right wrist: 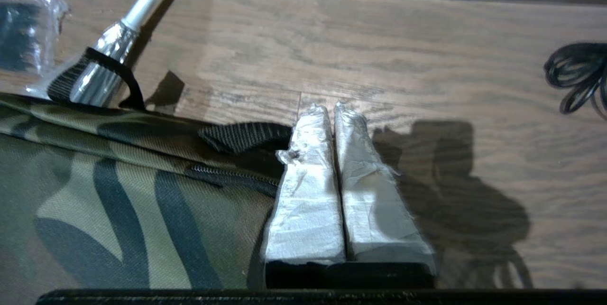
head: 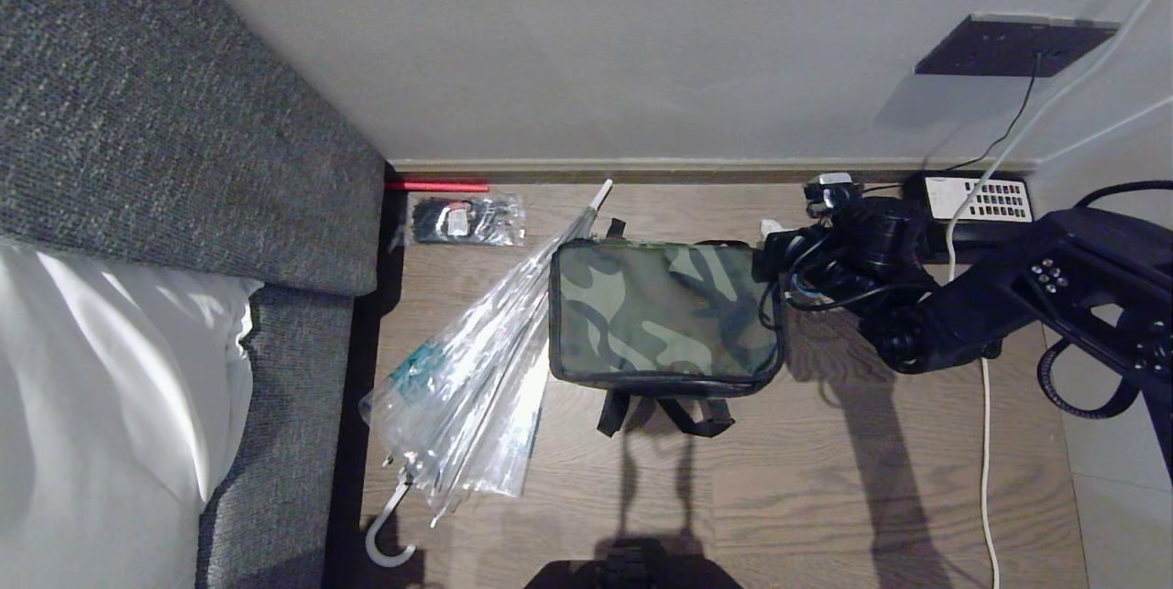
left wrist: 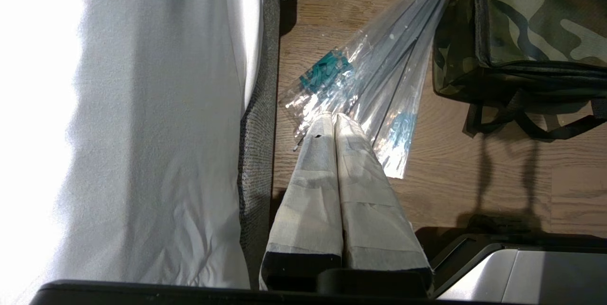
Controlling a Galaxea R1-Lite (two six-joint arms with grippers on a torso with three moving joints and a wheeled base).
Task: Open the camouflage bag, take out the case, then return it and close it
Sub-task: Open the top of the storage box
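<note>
Camouflage bag (head: 662, 314), a boxy green-brown-black fabric bag with black straps, lies zipped on the wooden floor (head: 825, 479) near the wall, a clear plastic umbrella (head: 476, 369) just beside it. At its far right corner the right tool (right wrist: 334, 110) has its taped fingers (right wrist: 308, 191) together, holding nothing, next to a black strap loop (right wrist: 237, 136). By the grey sofa (head: 137, 113), the left tool (left wrist: 333, 117) hangs pressed together over the umbrella.

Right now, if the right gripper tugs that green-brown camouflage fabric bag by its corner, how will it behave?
The green-brown camouflage fabric bag probably deforms first: its woven cloth looks soft. It may slide on the smooth wooden floor rather than tip, sitting low and flat. Its loose black straps would likely trail. The right gripper is at its corner.
</note>
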